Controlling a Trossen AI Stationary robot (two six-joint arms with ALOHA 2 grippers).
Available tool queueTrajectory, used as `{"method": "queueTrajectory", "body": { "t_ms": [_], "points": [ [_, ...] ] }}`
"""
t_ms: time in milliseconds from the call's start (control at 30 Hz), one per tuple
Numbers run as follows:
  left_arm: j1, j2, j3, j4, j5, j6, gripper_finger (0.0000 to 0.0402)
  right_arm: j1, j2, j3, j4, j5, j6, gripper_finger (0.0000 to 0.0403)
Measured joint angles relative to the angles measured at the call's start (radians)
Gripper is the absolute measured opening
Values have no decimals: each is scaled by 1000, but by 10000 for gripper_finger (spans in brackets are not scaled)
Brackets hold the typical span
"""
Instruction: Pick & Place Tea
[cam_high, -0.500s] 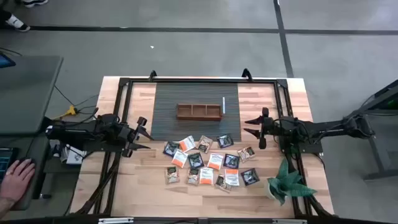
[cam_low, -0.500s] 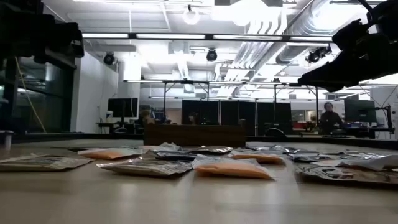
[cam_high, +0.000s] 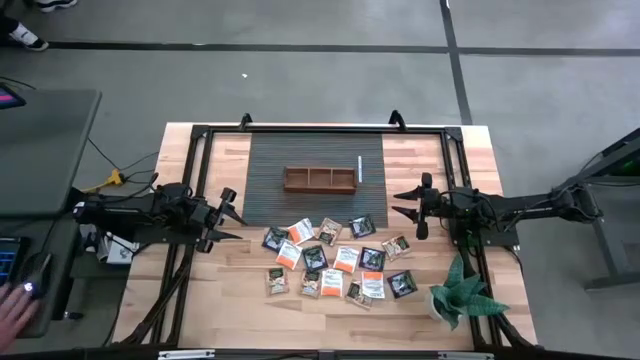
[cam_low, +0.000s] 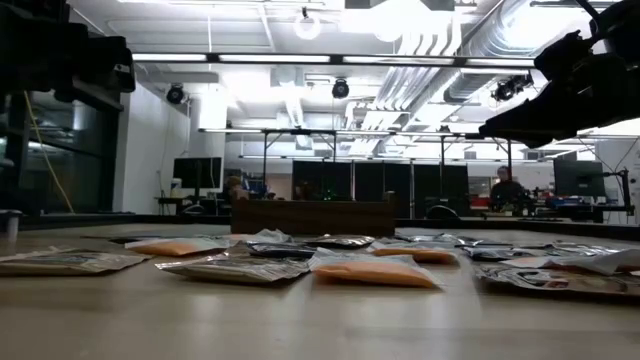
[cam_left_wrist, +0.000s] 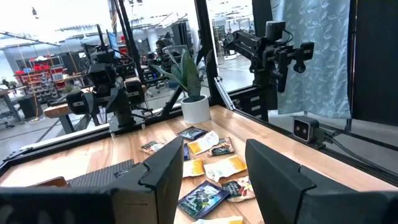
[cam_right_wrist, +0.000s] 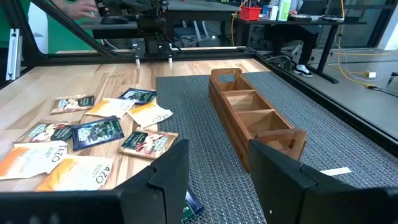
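Several small flat tea sachets (cam_high: 335, 258), orange-and-white, dark and pale, lie flat and scattered on the wooden table near its front edge; they also show in the left wrist view (cam_left_wrist: 205, 162) and the right wrist view (cam_right_wrist: 99, 134). My left gripper (cam_high: 232, 212) hovers open at the table's left, above the surface and left of the sachets. My right gripper (cam_high: 402, 203) hovers open at the right, beside the sachets' far right corner. Neither has anything between its fingers.
A brown three-compartment wooden tray (cam_high: 320, 180) stands on a dark ribbed mat (cam_high: 315, 155) at the table's far middle, a small white strip (cam_high: 358, 168) beside it. A potted plant (cam_high: 458, 292) stands at the near right corner. A person's hand (cam_high: 15, 310) shows at the far left.
Both arms have kept still. The person's hand at the far left of the high view has slid toward the near side.
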Motion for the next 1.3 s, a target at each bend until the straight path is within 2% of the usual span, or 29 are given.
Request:
{"method": "queueTrajectory", "body": {
  "t_ms": [1300],
  "points": [
    [0,0,0,0,0,0,170,0,0,0,0,0,0,156]
  ]
}}
